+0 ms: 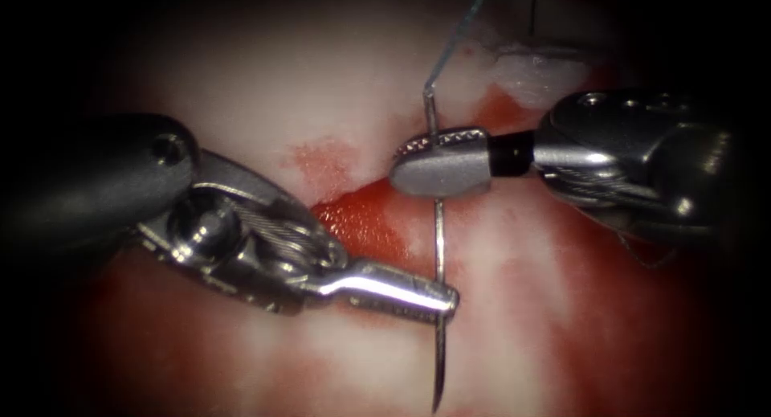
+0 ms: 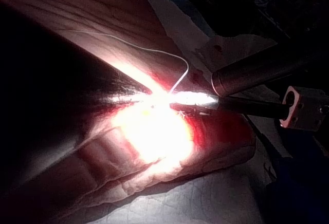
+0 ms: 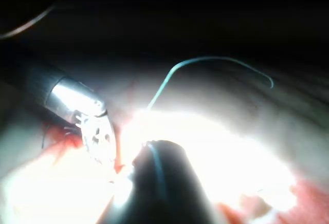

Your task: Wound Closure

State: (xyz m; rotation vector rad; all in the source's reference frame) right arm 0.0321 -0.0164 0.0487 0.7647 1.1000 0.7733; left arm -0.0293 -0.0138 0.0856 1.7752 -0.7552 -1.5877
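Right tool (image 1: 418,161) clamped across the needle (image 1: 438,248) near its thread end, jaws pressed together on the steel just below the swage, above the tissue (image 1: 514,304). Left tool (image 1: 438,298) reaching in from the left with jaws pressed together on the needle lower along its curve, well short of the tip. Needle standing nearly vertical in the endoscope view, held between both tools, point down toward the near edge and lying free over the tissue, not buried in it. Thread (image 1: 454,39) running up and away from the needle's upper end, seen as a pale arc (image 3: 216,60) in the right wrist view. Cut (image 1: 353,216) open and red between the two tools, red fluid (image 1: 325,164) staining the surface to its left
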